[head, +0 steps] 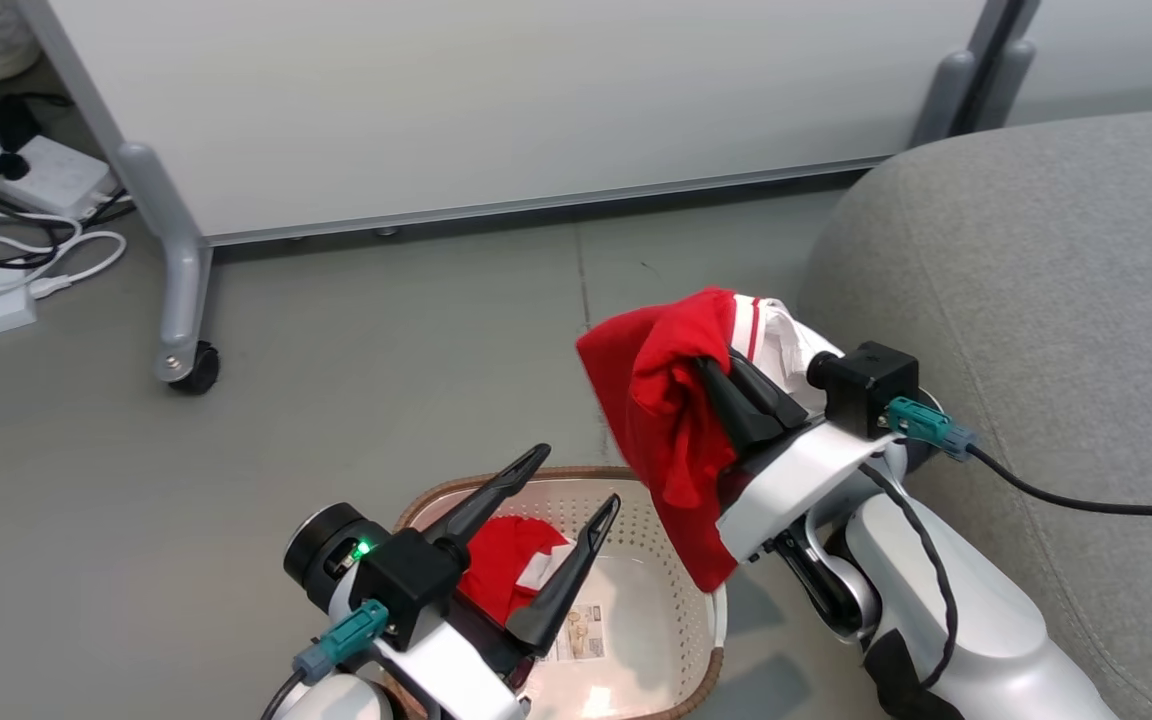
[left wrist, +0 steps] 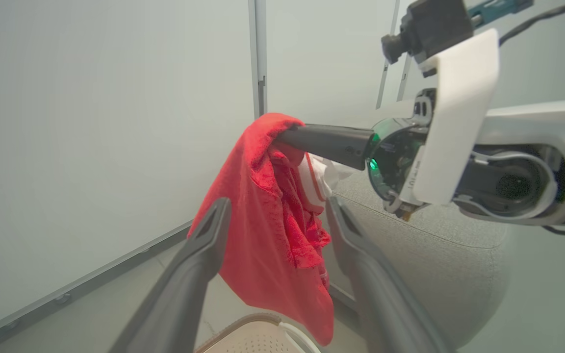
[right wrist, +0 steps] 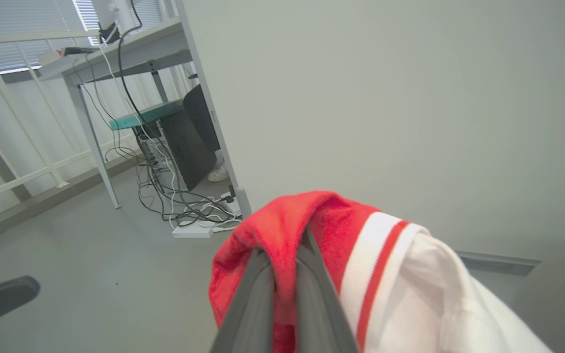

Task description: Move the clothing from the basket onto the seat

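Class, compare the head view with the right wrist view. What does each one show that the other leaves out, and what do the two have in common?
Head view alone: the basket on the floor with a second red garment in it, the open left gripper above it, and the grey seat at the right.
Right wrist view alone: a desk, a dark computer tower under it, and a white shoe.
Both: the right gripper shut on the red garment with white trim, and the pale panel behind.

Wheeled white partition (head: 536,100), tangled cables (head: 11,245) (on grey floor (head: 386,350))
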Robot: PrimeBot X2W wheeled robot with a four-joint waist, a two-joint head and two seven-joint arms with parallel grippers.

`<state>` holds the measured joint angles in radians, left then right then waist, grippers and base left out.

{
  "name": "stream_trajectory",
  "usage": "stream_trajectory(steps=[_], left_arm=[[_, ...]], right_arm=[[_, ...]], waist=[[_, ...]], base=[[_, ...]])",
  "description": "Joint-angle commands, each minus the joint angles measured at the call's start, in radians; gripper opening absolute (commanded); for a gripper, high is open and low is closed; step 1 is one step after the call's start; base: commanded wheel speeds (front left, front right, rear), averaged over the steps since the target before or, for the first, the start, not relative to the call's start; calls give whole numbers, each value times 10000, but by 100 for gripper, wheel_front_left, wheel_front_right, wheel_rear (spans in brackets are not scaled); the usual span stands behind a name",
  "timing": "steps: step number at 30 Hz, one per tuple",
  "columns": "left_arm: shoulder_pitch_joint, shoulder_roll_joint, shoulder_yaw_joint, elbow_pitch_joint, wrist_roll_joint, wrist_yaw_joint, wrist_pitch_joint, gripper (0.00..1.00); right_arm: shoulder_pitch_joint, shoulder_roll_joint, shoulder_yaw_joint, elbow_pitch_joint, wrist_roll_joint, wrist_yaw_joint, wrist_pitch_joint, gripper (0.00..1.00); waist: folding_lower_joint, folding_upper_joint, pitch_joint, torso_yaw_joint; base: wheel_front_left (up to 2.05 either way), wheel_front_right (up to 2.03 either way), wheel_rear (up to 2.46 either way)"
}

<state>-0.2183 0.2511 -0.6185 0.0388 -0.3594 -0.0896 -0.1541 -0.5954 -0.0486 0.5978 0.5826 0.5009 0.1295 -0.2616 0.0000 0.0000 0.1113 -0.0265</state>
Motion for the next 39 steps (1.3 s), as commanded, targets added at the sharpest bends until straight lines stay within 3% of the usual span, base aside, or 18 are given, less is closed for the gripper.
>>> stream_trajectory(steps=[1, 11, 27, 39], left_arm=[[-155, 72, -22, 22, 27, -73, 4, 100], [-117, 437, -337, -19, 162, -89, 272, 100], [-278, 1027, -756, -735, 197, -141, 951, 100], [-568, 1295, -952, -1054, 282, -176, 1309, 100]], right_arm=[[114, -43, -92, 10, -22, 23, -56, 0], [748, -47, -879, -69, -279, 21, -57, 0], [1097, -39, -1799, -721, -350, 23, -57, 0], [926, -44, -3305, -1291, -668, 23, -57, 0]], waist=[[0, 0, 46, -172], [0, 0, 283, -1471], [0, 0, 931, -4359], [0, 0, 1341, -5061]], base=[[0, 0, 0], [0, 0, 0], [0, 0, 0], [0, 0, 0]])
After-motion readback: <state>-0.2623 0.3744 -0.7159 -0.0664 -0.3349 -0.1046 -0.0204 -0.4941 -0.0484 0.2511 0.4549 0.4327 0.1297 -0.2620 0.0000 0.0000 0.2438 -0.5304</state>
